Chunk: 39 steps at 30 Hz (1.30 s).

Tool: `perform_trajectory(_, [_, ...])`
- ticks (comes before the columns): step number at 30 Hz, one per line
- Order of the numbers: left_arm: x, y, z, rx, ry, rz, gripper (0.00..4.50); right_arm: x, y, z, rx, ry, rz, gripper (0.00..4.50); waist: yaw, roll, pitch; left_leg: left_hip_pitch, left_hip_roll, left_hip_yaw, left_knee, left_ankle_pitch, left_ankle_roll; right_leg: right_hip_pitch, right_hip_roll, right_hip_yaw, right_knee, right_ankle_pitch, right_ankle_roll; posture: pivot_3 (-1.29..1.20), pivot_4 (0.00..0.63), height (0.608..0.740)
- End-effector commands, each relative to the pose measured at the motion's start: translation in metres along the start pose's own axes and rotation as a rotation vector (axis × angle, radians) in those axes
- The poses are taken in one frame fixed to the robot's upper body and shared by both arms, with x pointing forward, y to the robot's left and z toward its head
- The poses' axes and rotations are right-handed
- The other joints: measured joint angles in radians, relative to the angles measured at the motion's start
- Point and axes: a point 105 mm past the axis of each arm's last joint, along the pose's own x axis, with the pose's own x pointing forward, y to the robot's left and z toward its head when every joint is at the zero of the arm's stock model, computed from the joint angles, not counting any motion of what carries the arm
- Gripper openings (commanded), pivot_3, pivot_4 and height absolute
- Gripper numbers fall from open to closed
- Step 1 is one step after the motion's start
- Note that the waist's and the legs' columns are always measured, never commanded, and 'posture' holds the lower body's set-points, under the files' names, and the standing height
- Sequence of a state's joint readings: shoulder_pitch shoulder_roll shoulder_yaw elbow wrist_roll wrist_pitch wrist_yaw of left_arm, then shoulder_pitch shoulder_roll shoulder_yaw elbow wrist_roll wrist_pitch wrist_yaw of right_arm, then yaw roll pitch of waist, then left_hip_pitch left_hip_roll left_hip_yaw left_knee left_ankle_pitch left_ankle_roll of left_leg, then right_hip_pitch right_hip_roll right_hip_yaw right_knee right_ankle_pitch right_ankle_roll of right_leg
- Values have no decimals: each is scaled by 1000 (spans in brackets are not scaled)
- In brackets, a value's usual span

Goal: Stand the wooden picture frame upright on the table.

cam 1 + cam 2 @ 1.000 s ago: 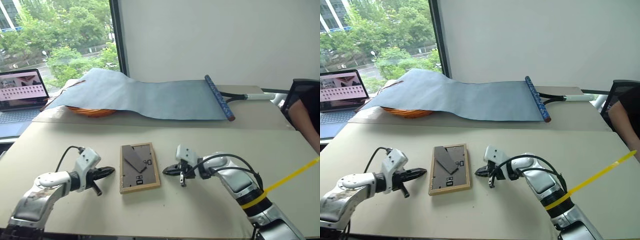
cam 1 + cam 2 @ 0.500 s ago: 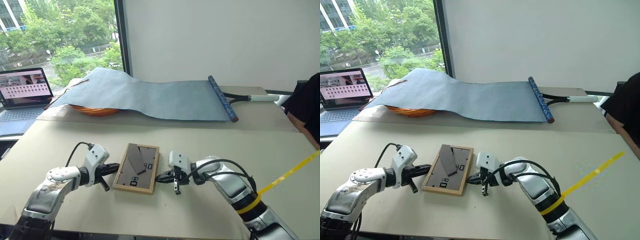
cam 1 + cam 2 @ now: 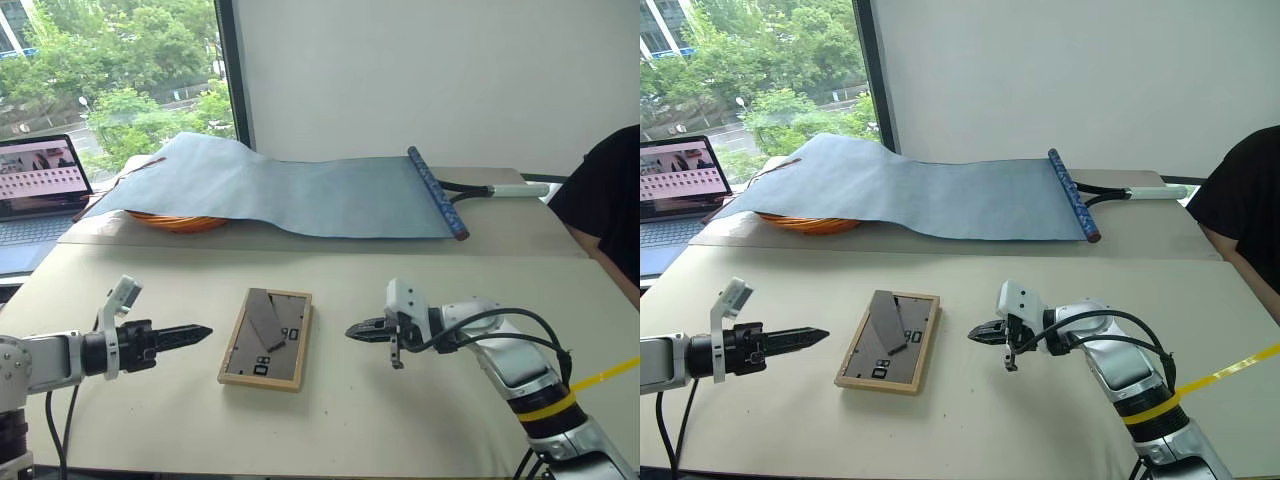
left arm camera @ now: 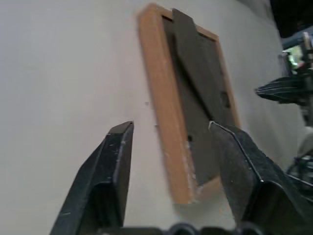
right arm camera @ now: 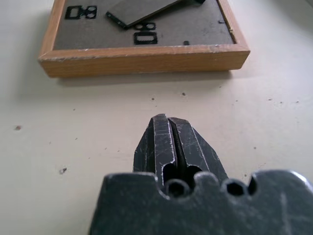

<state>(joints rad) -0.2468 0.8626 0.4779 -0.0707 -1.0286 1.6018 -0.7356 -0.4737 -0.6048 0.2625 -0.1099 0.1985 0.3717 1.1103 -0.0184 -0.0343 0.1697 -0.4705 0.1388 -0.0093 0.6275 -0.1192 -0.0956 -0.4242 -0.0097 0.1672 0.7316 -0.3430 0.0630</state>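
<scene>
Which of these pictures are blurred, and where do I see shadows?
Left wrist view: the wooden picture frame and the fingers look soft and blurred. Right wrist view: frame sharp, a soft shadow beneath its near edge on the table. Eye views: even daylight, faint shadows.

left gripper (image 4: 171, 132) jaws apart, right gripper (image 5: 168, 128) jaws closed

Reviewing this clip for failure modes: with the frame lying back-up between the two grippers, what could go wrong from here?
1. The wooden picture frame lies flat, back up; neither gripper touches it. A push from the shut right gripper may slide it across the table instead of lifting it.
2. The left gripper is open, but a low edge offers little to pinch, so it may slip.
3. The fold-out stand looks barely raised; stood up like that, the frame could topple.
</scene>
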Motion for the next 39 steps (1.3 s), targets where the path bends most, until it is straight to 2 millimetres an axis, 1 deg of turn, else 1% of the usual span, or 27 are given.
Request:
perform_trajectory(1, [11,-2,-21,-32,120,-15,4446,3,5,7,-59,-12,13,0,-3,0,0,0,0,0,0,0,0,0,0,0,0,0,0,0,150,673])
perform_trajectory(4, [26,5,-35,-68,180,2,4446,11,9,10,-46,-32,25,0,-1,0,0,0,0,0,0,0,0,0,0,0,0,0,0,0,150,673])
perform_trajectory(5, [32,4,-38,-77,192,-14,4446,15,10,10,-46,-39,30,0,0,1,0,1,0,0,0,0,0,1,0,0,0,0,0,0,150,673])
perform_trajectory(8, [49,-1,-45,-87,215,-51,4446,27,15,13,-46,-67,43,0,14,4,-2,1,0,0,1,0,0,2,0,0,-1,0,0,0,150,673])
perform_trajectory(12, [71,-13,-47,-120,224,-151,4446,44,21,15,-41,-87,68,0,34,5,-3,3,-1,0,3,0,0,2,-1,0,-4,1,1,0,150,673])
perform_trajectory(16, [80,-28,-48,-147,229,-251,4446,55,22,13,-48,-85,72,0,38,5,-4,3,-2,-1,4,0,0,3,-1,0,-5,2,2,0,150,673])
perform_trajectory(19, [82,-34,-49,-162,230,-292,4446,58,22,14,-42,-89,64,0,36,5,-4,2,-2,-1,3,0,0,3,-1,0,-5,2,2,0,150,673])
perform_trajectory(21, [81,-37,-50,-169,231,-308,4446,59,22,11,-40,-82,59,0,31,5,-4,0,-2,-1,2,0,0,4,-1,0,-5,3,-1,0,150,673])
perform_trajectory(22, [80,-37,-50,-170,232,-302,4205,58,22,10,-37,-80,55,0,30,5,-4,0,-2,-1,2,0,0,4,-1,0,-4,6,-4,0,150,673])
perform_trajectory(23, [78,-37,-49,-168,231,-299,3900,57,21,9,-34,-78,51,0,29,5,-4,0,-2,-1,2,0,0,3,-1,0,-5,6,-5,0,150,673])
perform_trajectory(24, [76,-37,-49,-167,229,-296,3775,56,21,9,-33,-78,48,0,29,5,-4,0,-2,-1,1,0,0,3,-1,0,-5,6,-5,0,150,673])
perform_trajectory(25, [75,-36,-48,-165,225,-289,3314,56,21,9,-31,-77,45,0,27,5,-4,-1,-2,-1,1,0,0,3,-1,0,-5,6,-5,0,150,673])
perform_trajectory(27, [73,-34,-45,-167,218,-274,2604,55,20,8,-30,-76,43,0,23,5,-4,-1,-2,-1,0,0,0,2,-1,0,-4,6,-5,0,150,673])
perform_trajectory(28, [72,-33,-44,-168,211,-269,2181,54,20,8,-29,-75,41,0,23,5,-4,-1,-2,-1,0,0,0,2,-1,0,-4,6,-5,0,150,673])
perform_trajectory(29, [70,-32,-41,-168,201,-267,1863,52,19,8,-28,-74,36,0,21,5,-4,-1,-2,-1,0,0,0,2,-1,0,-4,6,-5,0,150,673])
perform_trajectory(30, [68,-31,-37,-169,187,-263,1418,51,18,7,-29,-73,30,0,20,5,-4,-1,-2,-1,0,0,0,2,-1,0,-5,6,-5,0,150,673])
perform_trajectory(31, [65,-28,-31,-171,165,-252,1229,45,14,9,-34,-76,14,0,20,5,-4,-1,-2,-1,0,0,0,2,-1,0,-5,6,-5,0,150,673])
perform_trajectory(34, [60,-26,-21,-171,137,-240,1229,32,6,13,-39,-79,-20,0,20,4,-3,-1,-2,-1,0,0,0,2,-1,0,-5,6,-5,0,150,673])
perform_trajectory(36, [57,-26,-11,-164,105,-237,1229,8,-8,18,-27,-84,-62,0,20,4,-3,-1,-2,-1,0,0,0,2,-1,0,-5,5,-5,0,150,673])
perform_trajectory(38, [54,-32,-5,-130,94,-257,1229,-14,-21,29,-9,-112,-113,0,22,4,-3,-3,-2,-1,0,0,0,1,-1,0,-5,5,-5,0,150,673])
perform_trajectory(39, [52,-37,-4,-113,99,-278,1229,-21,-26,36,-3,-136,-126,0,23,3,-3,-3,-2,-1,0,0,0,1,-1,0,-5,6,-5,0,150,673])
